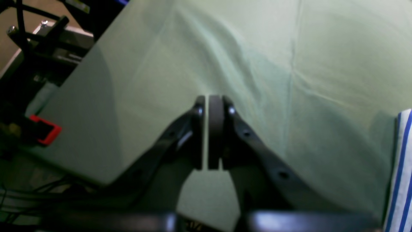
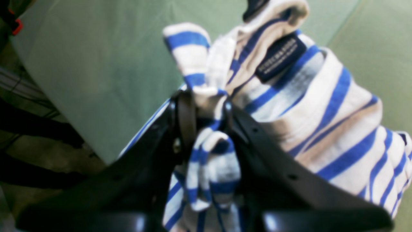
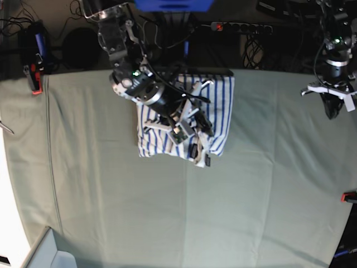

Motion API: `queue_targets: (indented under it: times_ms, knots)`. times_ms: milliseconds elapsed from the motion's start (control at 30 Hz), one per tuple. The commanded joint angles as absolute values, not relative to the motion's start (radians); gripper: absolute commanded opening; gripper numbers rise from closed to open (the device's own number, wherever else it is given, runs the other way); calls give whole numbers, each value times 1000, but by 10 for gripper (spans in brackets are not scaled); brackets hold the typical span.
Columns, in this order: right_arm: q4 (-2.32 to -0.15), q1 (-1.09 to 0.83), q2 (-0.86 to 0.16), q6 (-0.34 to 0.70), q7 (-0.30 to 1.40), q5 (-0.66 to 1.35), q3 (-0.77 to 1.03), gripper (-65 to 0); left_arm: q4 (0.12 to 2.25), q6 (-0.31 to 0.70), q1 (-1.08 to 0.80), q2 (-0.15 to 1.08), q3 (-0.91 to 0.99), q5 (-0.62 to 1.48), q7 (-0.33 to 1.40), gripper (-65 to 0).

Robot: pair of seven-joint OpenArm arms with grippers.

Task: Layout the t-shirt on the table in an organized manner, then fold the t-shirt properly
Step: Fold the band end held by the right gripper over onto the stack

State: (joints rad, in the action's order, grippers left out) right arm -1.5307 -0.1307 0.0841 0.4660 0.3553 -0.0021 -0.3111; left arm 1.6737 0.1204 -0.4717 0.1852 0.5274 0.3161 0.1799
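The right arm reaches out from the far edge, angled downward, its pincer [image 2: 206,106] clamped on a bunch of the t-shirt [image 2: 309,106]. The left arm hangs at a slant near the far corner, well apart from the other, its pincer [image 1: 210,132] pressed shut and holding nothing.

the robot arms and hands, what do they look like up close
Both hands are dark, almost black. The left hand has two angled fingers dotted with small round holes and screws, tipped with flat rectangular pads. The right hand has the same holed black fingers. In the base view the right arm is grey and black with a small green light and loose cables.
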Motion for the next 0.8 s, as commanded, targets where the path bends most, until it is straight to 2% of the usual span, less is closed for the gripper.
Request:
queue_targets:
  times_ms: [0,67,233,367,567,767]
  knots:
    - [-1534,-110,97,463,334,15,-321,-650,1689,119,-475,197,533,318,153,-628]
    - [-1524,-96,96,463,367,15,-334,-644,1689,119,-475,196,533,318,153,-628]
    - [-1546,-85,96,463,420,16,-343,-468,1689,119,-475,196,533,318,153,-628]
    - [-1626,-101,91,463,421,16,-378,-376,1689,119,-475,194,532,318,153,-628]
    - [-1747,-157,65,463,423,16,-383,-356,1689,119,-475,194,524,320,153,-629]
    - [-1753,-174,10,463,423,15,-328,-358,1690,119,-470,177,522,320,153,-629]
